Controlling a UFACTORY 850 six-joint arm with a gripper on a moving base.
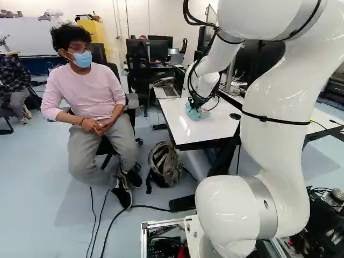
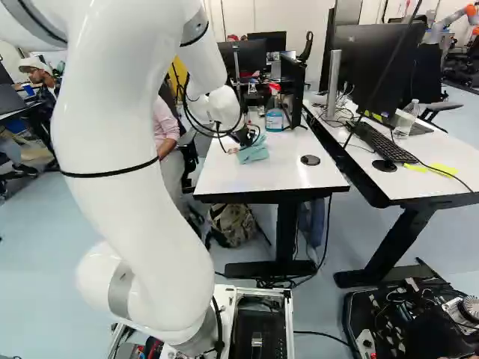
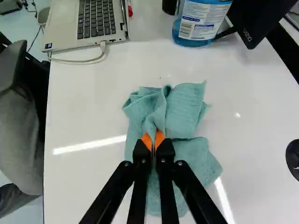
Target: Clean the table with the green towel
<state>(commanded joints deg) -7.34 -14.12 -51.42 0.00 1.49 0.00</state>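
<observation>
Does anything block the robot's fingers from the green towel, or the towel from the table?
Nothing visible: the black, orange-padded fingers pinch the green cloth towel, which lies on the white tabletop. Farther ahead on it are a bottle of blue liquid and a silver laptop.

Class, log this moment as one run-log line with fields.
end effector: closed on green towel | towel: crumpled on white table | blue bottle: upright

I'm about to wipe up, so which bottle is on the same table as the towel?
The blue bottle with the red top, beyond the towel; the other bottle is clear and stands by the keyboard on the other table.
</observation>
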